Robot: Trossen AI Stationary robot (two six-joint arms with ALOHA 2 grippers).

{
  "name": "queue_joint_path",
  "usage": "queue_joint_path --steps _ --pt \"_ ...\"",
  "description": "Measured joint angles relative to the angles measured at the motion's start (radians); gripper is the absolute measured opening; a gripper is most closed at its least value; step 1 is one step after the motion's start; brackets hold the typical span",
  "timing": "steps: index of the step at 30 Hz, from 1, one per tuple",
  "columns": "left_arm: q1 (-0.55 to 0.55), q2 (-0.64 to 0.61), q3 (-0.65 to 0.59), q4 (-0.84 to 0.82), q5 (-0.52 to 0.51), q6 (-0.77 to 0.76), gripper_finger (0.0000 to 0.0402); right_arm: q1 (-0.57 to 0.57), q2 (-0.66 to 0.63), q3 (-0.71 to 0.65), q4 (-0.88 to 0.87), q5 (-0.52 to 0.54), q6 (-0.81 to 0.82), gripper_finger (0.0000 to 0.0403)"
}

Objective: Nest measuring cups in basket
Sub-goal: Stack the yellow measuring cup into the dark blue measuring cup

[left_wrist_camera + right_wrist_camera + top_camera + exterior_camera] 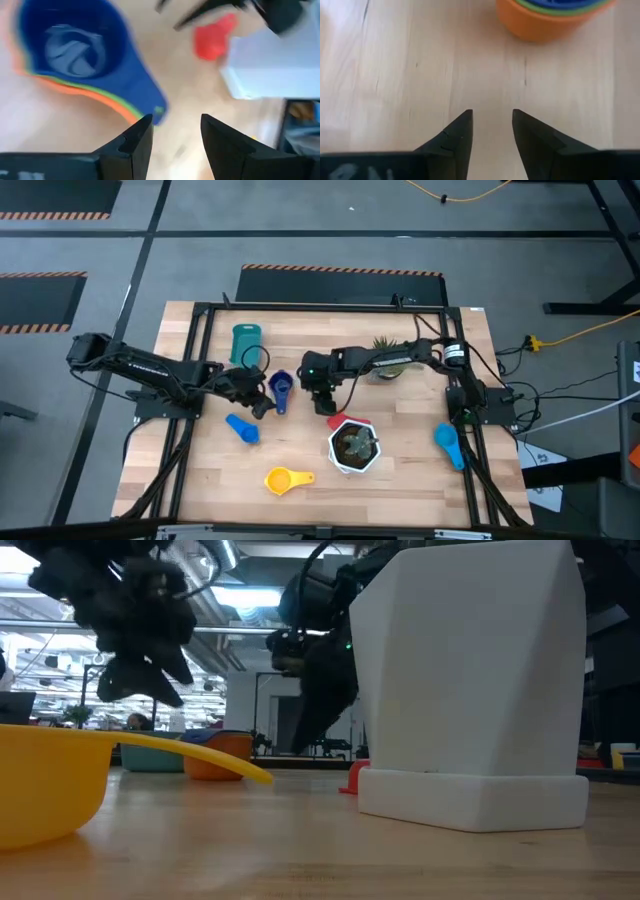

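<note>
From above, the wooden table (400, 480) is carrying the teal basket (246, 340) near its far left part, standing apart from every cup. A stack of cups (281, 389), dark blue on top, is sitting near the table's middle, just beside the left gripper (262, 402). A light blue cup (241, 428) is lying nearer the front, a yellow cup (284, 479) nearer still, and another light blue cup (448, 442) is lying at the right edge. A red cup (337, 421) is peeking out just beside the white plant pot (354, 446). The right gripper (320, 402) is hanging over the table between the stack and the pot.

From table height, the yellow cup (60, 785) is filling the near left, the white pot (475, 690) the right, with a bit of red (352, 778) at its base. The orange bottom of the stack (218, 757) and the basket (150, 755) are showing far back.

In the left wrist view, the left gripper (176, 131) is standing with its fingers apart and nothing between them, just beside the handle of the stack (75, 47); the red cup (214, 37) is lying farther off, next to the pot (272, 65).

In the right wrist view, the right gripper (492, 122) is hanging with its fingers apart over bare wood, empty, the stack (555, 17) ahead of it.
</note>
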Motion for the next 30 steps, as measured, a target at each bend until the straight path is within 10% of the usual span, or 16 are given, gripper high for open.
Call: queue_joint_path --steps 17,30 --pt "-0.267 0.005 0.05 0.285 -0.207 0.021 0.0159 -0.019 -0.333 0.0 -0.328 0.012 -0.047 0.0142" --pt "-0.453 0.218 0.334 0.02 -0.286 0.011 0.0159 0.016 -0.795 -0.241 -0.436 0.062 0.149 0.0142"
